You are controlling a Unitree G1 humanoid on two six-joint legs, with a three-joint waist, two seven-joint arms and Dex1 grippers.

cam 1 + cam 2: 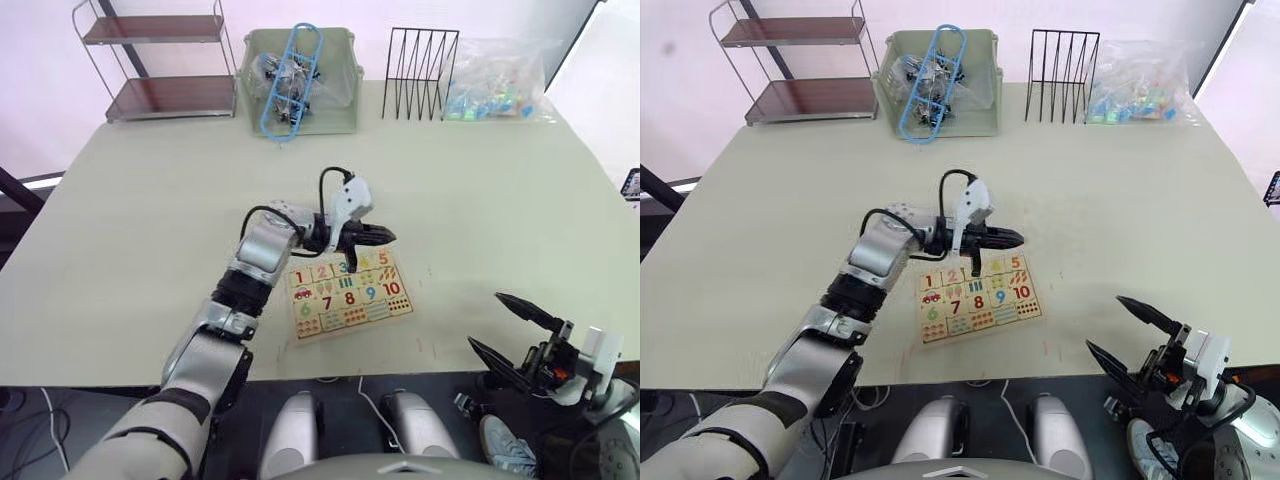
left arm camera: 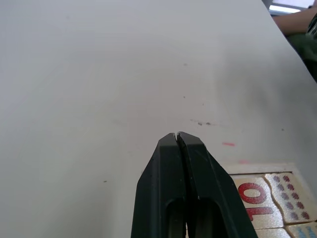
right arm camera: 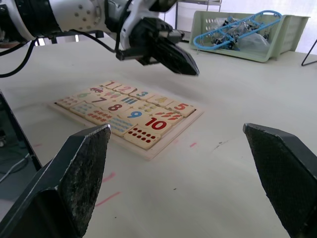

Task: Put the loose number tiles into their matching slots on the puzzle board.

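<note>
Puzzle board [image 1: 348,296]: lies flat on the bench [image 1: 140,200] near its front edge, about at centre; the top row reads 1 to 5 in the right wrist view, all tiles [image 3: 142,94] apparently down in their slots.
Left pincer [image 1: 385,236]: fingers pressed together with nothing between them, hovering just above the board's top row, near the 4 and 5.
Step in hand: judged a seating check or retreat; if a tile sits proud, press straight down with the closed tip and avoid sideways drag that could shift the board.
Right pincer [image 1: 1132,331]: spread wide, empty, over the bench near its front edge, well apart from the board.
</note>
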